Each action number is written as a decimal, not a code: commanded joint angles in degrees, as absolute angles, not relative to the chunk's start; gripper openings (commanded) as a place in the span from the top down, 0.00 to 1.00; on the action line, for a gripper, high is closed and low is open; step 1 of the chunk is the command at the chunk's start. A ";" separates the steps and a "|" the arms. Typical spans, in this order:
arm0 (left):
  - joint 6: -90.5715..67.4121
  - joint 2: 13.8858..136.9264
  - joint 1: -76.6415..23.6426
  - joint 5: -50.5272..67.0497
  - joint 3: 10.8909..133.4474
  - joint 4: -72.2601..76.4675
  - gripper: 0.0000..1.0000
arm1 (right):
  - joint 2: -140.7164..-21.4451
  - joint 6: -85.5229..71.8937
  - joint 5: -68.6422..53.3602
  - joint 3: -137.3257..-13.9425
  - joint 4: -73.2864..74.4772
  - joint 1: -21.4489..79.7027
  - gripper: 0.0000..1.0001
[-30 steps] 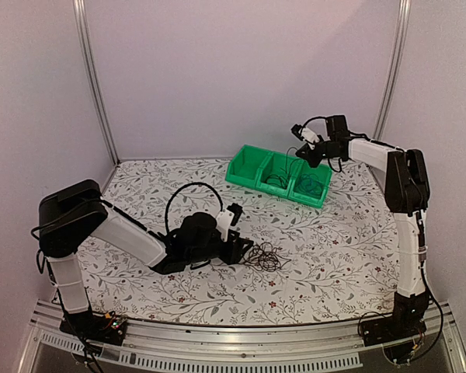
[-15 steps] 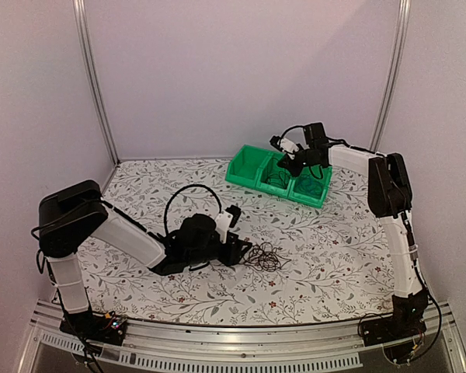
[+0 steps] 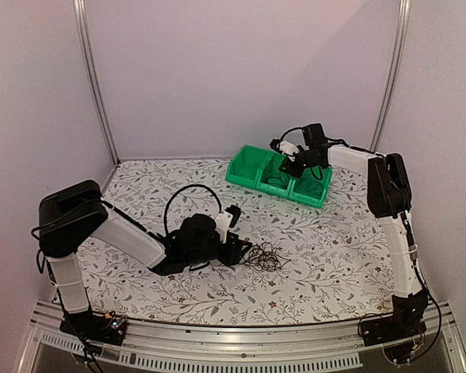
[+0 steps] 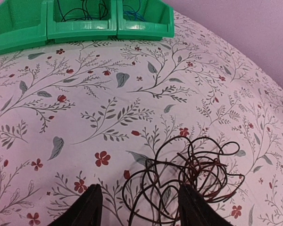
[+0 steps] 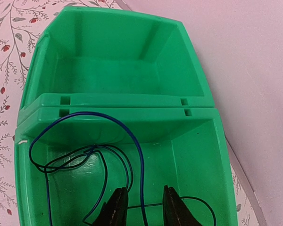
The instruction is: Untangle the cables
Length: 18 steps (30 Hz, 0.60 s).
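From above, the left gripper (image 3: 241,250) lies low on the flower-printed table (image 3: 334,249), a tangle of thin black and dark brown wire cables (image 3: 266,256) just ahead of its jaws; the right gripper (image 3: 293,165) hangs over a row of green plastic bins (image 3: 241,180). The left wrist camera shows jaws spread wide, holding nothing, the tangle just beyond them. The right wrist camera shows jaws narrowly parted astride a thin blue wire cable (image 5: 140,165) in the bin below, not pinching it.

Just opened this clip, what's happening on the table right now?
The left gripper sits low on the table, open, with part of a dark tangle of cables between its jaws. The right gripper hangs open over the middle green bin, where a blue cable and a black cable lie loose. Nothing is gripped yet.
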<state>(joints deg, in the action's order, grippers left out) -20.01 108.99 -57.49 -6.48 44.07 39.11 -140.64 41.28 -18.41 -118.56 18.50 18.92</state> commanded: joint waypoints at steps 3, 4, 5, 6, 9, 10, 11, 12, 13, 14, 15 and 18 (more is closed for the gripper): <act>-19.68 107.25 -57.91 -6.98 43.34 39.82 0.45 | -133.05 42.67 -13.97 -116.18 26.24 19.65 0.60; -19.49 107.09 -57.91 -7.09 43.29 39.75 0.45 | -130.78 43.19 -13.31 -114.86 26.87 19.68 0.57; -19.31 106.77 -57.84 -7.36 43.18 39.61 0.45 | -129.35 43.49 -12.76 -113.28 27.35 19.69 0.54; -19.14 106.59 -57.81 -7.56 43.09 39.41 0.45 | -127.34 43.72 -12.19 -111.71 27.68 19.69 0.51; -18.93 105.94 -57.76 -8.19 43.13 38.56 0.45 | -120.64 43.66 -11.74 -106.08 27.71 19.68 0.46; -19.04 105.84 -57.78 -8.52 43.40 37.88 0.45 | -118.95 43.28 -12.15 -104.11 27.69 19.69 0.44; -19.32 105.72 -57.73 -8.83 43.79 36.79 0.45 | -116.04 42.12 -13.03 -102.29 27.65 19.69 0.43; -19.74 105.73 -57.59 -9.07 44.42 35.38 0.44 | -114.33 41.14 -14.27 -100.15 27.73 19.64 0.42; -20.32 105.80 -57.54 -9.13 45.08 33.98 0.45 | -112.09 39.66 -15.66 -97.86 27.77 19.68 0.42; -21.22 105.82 -57.47 -9.11 45.72 32.39 0.45 | -110.35 37.76 -17.51 -95.39 27.65 19.65 0.42; -22.23 105.78 -57.31 -8.70 46.31 30.88 0.45 | -107.67 36.66 -19.25 -92.51 27.31 19.62 0.41; -25.68 105.20 -57.09 -7.28 46.55 28.04 0.46 | -101.34 33.24 -25.64 -83.30 25.50 19.69 0.41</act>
<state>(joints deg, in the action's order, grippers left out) -21.52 107.26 -57.47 -8.12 45.10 33.45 -108.05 39.05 -17.17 -92.49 26.20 19.49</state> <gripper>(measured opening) 0.546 0.591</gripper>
